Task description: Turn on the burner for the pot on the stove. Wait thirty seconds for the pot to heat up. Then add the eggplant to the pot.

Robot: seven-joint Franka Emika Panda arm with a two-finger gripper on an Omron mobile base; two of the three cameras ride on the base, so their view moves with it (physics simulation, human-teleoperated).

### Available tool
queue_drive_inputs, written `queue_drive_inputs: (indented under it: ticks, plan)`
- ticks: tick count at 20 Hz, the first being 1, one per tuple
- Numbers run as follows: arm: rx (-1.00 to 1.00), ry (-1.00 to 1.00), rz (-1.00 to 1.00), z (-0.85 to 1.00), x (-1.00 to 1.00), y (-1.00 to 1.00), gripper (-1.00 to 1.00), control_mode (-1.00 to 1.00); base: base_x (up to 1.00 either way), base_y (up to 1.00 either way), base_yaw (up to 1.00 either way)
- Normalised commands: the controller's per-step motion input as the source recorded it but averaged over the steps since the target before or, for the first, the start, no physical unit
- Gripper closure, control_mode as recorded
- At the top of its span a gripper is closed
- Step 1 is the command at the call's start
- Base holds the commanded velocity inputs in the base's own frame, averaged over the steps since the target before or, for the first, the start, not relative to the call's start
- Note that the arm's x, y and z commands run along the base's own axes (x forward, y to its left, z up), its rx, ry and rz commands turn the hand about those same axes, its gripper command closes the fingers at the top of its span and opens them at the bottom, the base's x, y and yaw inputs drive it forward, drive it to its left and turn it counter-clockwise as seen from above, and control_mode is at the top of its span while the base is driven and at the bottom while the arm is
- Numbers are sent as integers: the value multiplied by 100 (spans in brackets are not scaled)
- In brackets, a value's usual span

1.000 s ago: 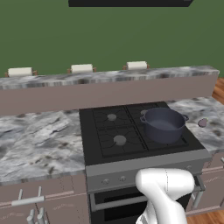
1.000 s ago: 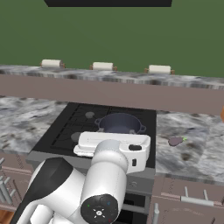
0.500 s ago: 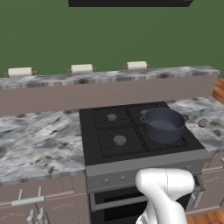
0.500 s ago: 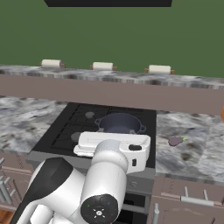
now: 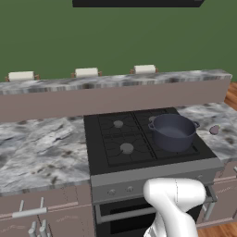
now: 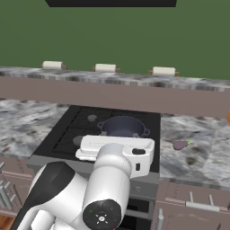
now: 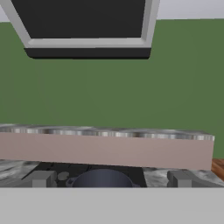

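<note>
green wall behind marble table [image 5: 41, 152]. stove [image 5: 125, 139] black, in middle. pot [image 5: 173, 132] on front right burner. eggplant [image 5: 214, 130] on table right of stove, apart from pot. gripper [image 7: 109, 183] jaws wide apart, hold nothing.

The black four-burner stove [image 5: 121, 143] with dark grates, grey burner caps and a grey knobbed front panel fills the centre of the left base view. The round, deep, dark blue-grey pot [image 5: 173, 132] with two small side handles stands upright on its front right burner, right of centre. The small dull purple eggplant [image 5: 214, 130] lies on the marbled counter at the right edge, just beside the stove.
</note>
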Motion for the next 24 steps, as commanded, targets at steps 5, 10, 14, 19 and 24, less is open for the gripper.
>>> queue_drive_inputs:
  ticks: [5, 10, 14, 19, 24]
  plan:
    - [0, 0, 0, 0, 0, 0, -100, -100, 0, 0, 0]
    - [0, 0, 0, 0, 0, 0, -100, -100, 0, 0, 0]
    - [0, 0, 0, 0, 0, 0, -100, -100, 0, 0, 0]
    - [0, 0, 0, 0, 0, 0, -100, -100, 0, 0, 0]
    - [0, 0, 0, 0, 0, 0, -100, -100, 0, 0, 0]
